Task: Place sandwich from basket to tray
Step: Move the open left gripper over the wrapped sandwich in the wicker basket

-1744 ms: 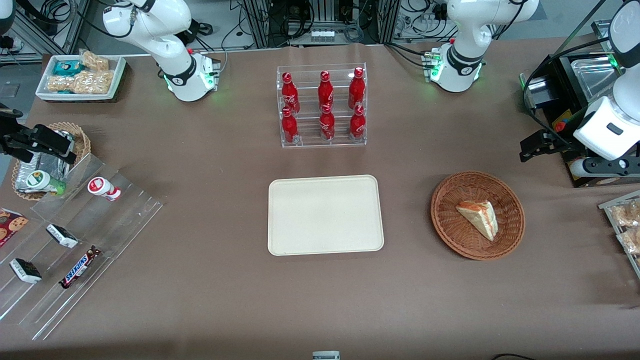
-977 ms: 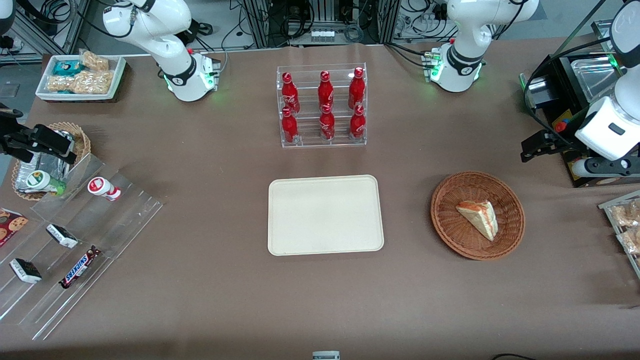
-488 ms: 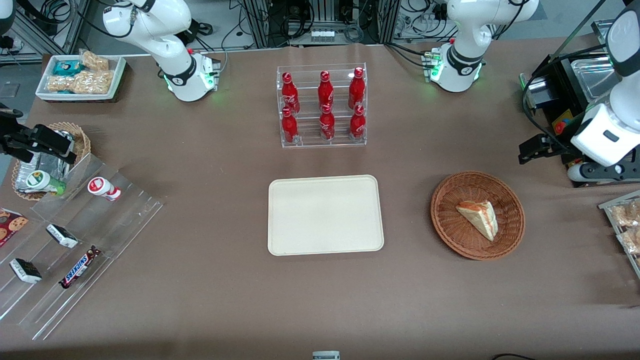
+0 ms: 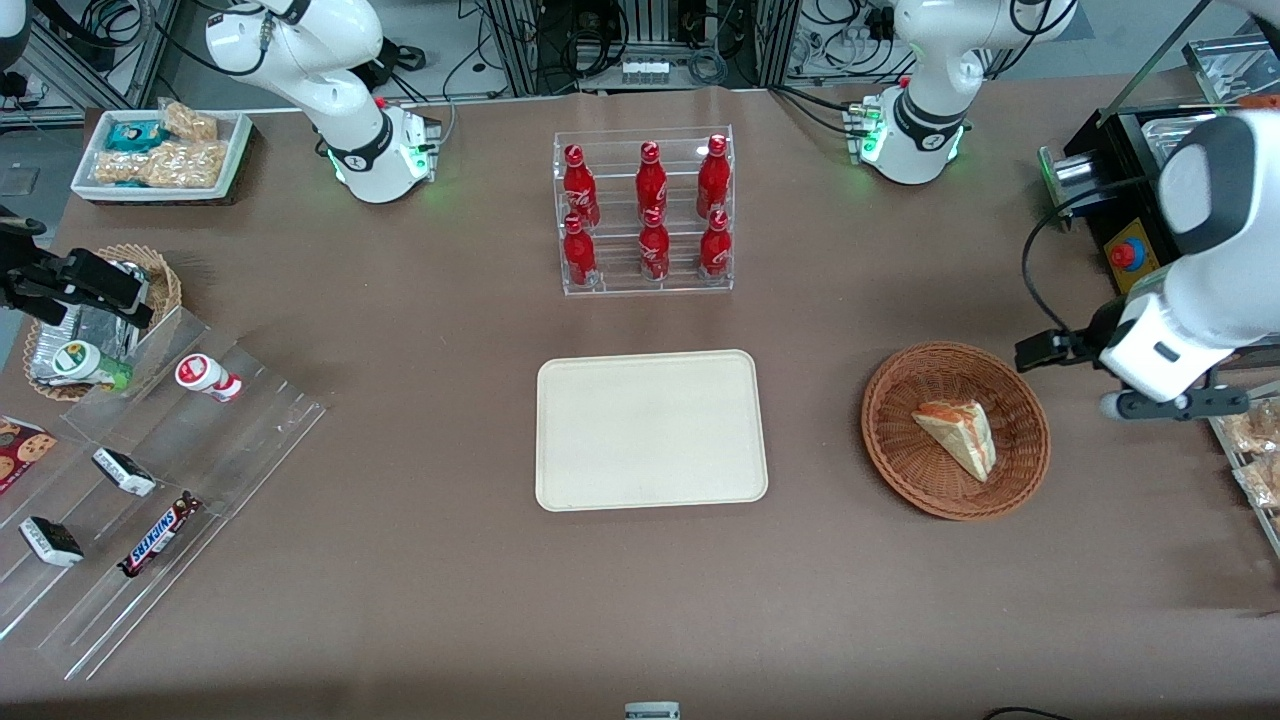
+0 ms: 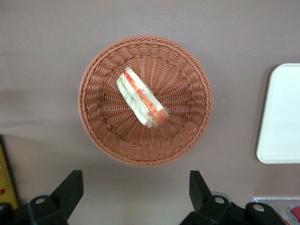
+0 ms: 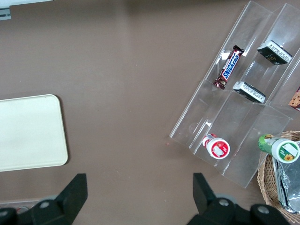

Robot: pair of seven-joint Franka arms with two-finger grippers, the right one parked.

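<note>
tray [image 4: 651, 430]: cream, flat, low rim, nothing on it; sits mid-surface, well apart from the basket, toward the parked arm's end from it.
basket [image 4: 1030, 440]: round reddish wicker, shallow; toward my working end of the surface.
sandwich [image 4: 958, 434]: lies in the basket, roughly centred, on its side; wrist view shows the red and green filling edge [image 5: 142, 97].
handling: I judge it light, soft, squashy; clear wrap looks slick, so easy to crush or let slip.
grasp spot: I'd close across the two flat bread faces near the thick middle, not the thin tip, with gentle force.
my gripper [image 5: 136, 192]: jaws spread wide, holding nothing; high above the surface roughly over the basket, the sandwich below.
step: approach, pick not yet done.
</note>
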